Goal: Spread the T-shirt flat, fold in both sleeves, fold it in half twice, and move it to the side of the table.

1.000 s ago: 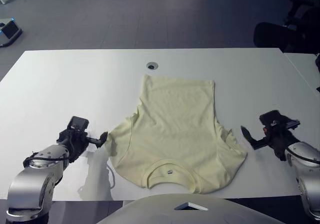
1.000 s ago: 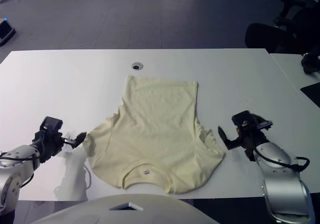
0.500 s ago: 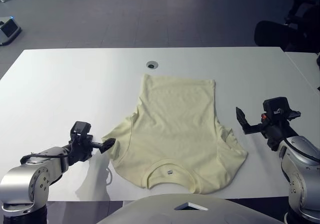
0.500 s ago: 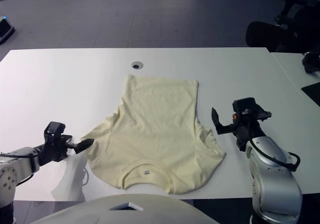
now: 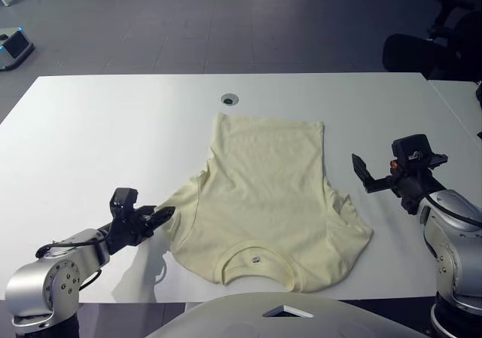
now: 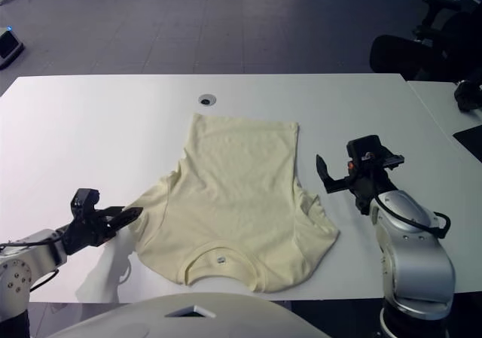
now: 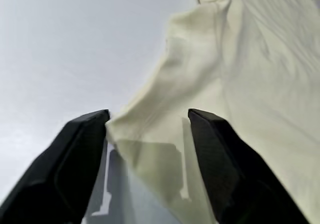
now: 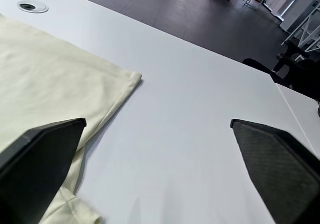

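A pale yellow T-shirt (image 5: 263, 195) lies on the white table (image 5: 90, 135), collar toward me and hem at the far end, with the left sleeve spread outward and the right one bunched in along its side. My left gripper (image 5: 167, 215) sits low at the tip of the left sleeve (image 7: 170, 104). It is open, and in the left wrist view the sleeve's edge lies between the two fingers (image 7: 75, 154). My right gripper (image 5: 367, 174) hangs open above bare table to the right of the shirt's body, past the crumpled right sleeve (image 5: 348, 214). It holds nothing, and the hem corner (image 8: 131, 78) is ahead of it.
A round cable grommet (image 5: 229, 98) sits just beyond the hem. A second table (image 5: 459, 97) adjoins on the right, with a black chair (image 5: 422, 52) behind it. Bare tabletop stretches wide to the left of the shirt.
My left gripper has slid in along the table until its fingers straddle the left sleeve's edge. My right gripper has lifted off the right sleeve area and moved farther away, toward the hem.
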Robot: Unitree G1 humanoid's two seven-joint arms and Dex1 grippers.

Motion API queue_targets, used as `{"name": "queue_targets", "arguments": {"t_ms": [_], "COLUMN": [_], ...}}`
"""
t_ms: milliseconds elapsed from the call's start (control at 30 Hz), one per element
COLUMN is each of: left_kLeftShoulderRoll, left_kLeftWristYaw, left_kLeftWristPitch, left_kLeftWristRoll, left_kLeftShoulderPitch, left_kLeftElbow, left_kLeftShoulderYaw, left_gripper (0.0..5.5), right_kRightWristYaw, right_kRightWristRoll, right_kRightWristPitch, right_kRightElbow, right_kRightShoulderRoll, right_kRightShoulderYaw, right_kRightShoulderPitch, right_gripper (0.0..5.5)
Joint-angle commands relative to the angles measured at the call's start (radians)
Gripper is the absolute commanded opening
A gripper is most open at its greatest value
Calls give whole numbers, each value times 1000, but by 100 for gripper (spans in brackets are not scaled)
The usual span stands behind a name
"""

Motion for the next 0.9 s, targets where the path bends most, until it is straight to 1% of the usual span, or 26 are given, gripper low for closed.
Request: {"name": "queue_targets", "arguments": {"t_ms": [33, 167, 200, 300, 467, 700, 900], "left_kLeftShoulderRoll": [18, 23, 23, 17, 10, 3, 50], "left_kLeftWristYaw": [20, 46, 51, 65, 96, 156, 184], "left_kLeftWristPitch": [31, 9, 5, -3, -13, -39, -74], "left_kLeftWristRoll": [13, 36, 37, 35, 40, 68, 104], "left_kLeftShoulderPitch": [37, 33, 33, 26, -3, -104, -175], "left_kLeftElbow": [32, 49, 52, 58, 85, 169, 259], "left_kLeftShoulderYaw": [-35, -50, -52, -53, -50, -45, -2], "left_gripper": [222, 167, 140, 95, 6, 2, 2], "right_kRightWristYaw": [-1, -4, -5, -6, -11, -21, -29], "right_kRightWristRoll": [8, 12, 12, 12, 10, 5, -1], "right_kRightWristPitch": [3, 3, 2, -2, -5, -19, -32], "right_kRightElbow": [-1, 0, 1, 3, 2, 24, 48], "right_kRightShoulderRoll": [-15, -19, -20, -22, -25, -32, -43], "right_kRightShoulderYaw": [5, 10, 10, 13, 22, 36, 32], "right_kRightShoulderPitch": [-6, -5, -6, -2, 3, -6, -20], "right_gripper": [540, 540, 540, 540, 540, 540, 540]}}
